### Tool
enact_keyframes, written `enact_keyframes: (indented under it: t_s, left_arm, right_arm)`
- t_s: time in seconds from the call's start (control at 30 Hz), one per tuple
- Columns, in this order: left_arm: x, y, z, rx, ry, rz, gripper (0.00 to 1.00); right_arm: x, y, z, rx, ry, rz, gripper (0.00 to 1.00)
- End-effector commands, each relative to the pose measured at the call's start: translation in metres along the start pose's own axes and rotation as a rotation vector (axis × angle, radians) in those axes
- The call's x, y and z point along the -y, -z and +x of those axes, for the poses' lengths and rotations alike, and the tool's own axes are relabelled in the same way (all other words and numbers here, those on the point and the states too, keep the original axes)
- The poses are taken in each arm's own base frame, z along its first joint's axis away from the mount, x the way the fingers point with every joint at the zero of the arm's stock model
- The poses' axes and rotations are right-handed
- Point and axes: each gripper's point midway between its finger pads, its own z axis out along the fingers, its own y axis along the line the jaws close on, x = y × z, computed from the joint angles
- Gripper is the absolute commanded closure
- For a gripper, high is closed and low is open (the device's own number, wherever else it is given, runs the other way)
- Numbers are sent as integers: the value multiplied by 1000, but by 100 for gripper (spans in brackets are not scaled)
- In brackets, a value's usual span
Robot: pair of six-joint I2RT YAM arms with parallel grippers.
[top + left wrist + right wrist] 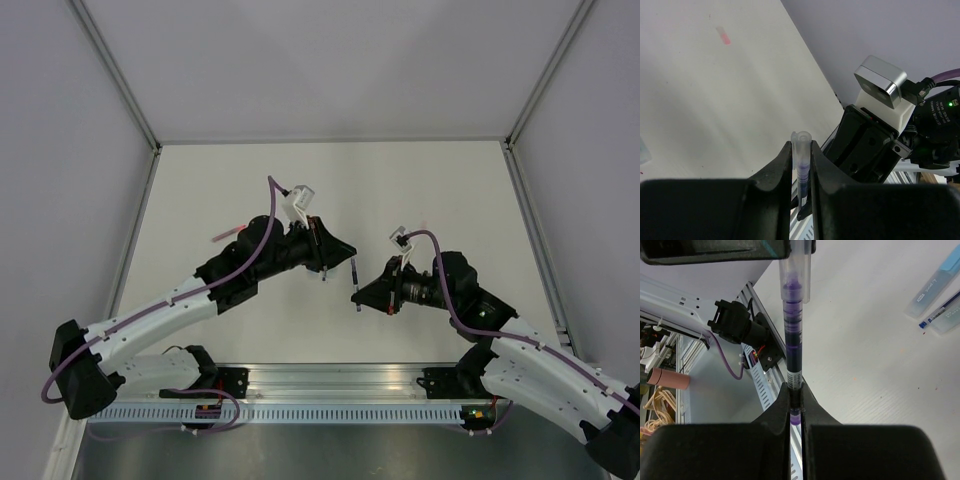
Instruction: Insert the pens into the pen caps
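Note:
A dark purple pen [792, 330] hangs above the table between both arms. My right gripper [796, 390] is shut on its rear end. The pen's front end sits inside a clear pen cap [801, 150], and my left gripper [801, 145] is slightly open around that cap. From the top view the pen [356, 278] spans the short gap between the left gripper [335, 252] and the right gripper [368, 295]. A blue pen [940, 310] lies on the table between a light blue cap [935, 287] and another pale cap [949, 320].
A pinkish stick [228, 235] lies on the white table left of the left arm, and a small pink piece [723, 36] shows far off in the left wrist view. The slotted metal rail [330, 410] runs along the near edge. Grey walls enclose the table.

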Motion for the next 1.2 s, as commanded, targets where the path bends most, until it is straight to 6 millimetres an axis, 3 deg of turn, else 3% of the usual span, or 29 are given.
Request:
enact_keyframes:
  t_s: [0.0,0.13,0.27,0.67,0.9,1.17]
  left_arm:
    - [19,13,24,-107,-51,109,68]
    - [22,15,12,-72,-54,95,45]
    - [22,12,4,-63,-62,62,38]
    - [25,0,-15,-39,-81,12,37]
    - [27,-6,-12,-58,-83,24,48]
    - [24,-1,-18,-33,-95,1,43]
  right_arm:
    - [-19,0,-43,122,85,-35,100]
    - [-19,0,-35,103,82,-54,100]
    - [-21,0,-34,100,80,-69,100]
    - [-29,2,-31,91,73,-110,100]
    - [-30,2,-29,86,72,-120,100]
    - [-30,0,-27,84,60,-129,100]
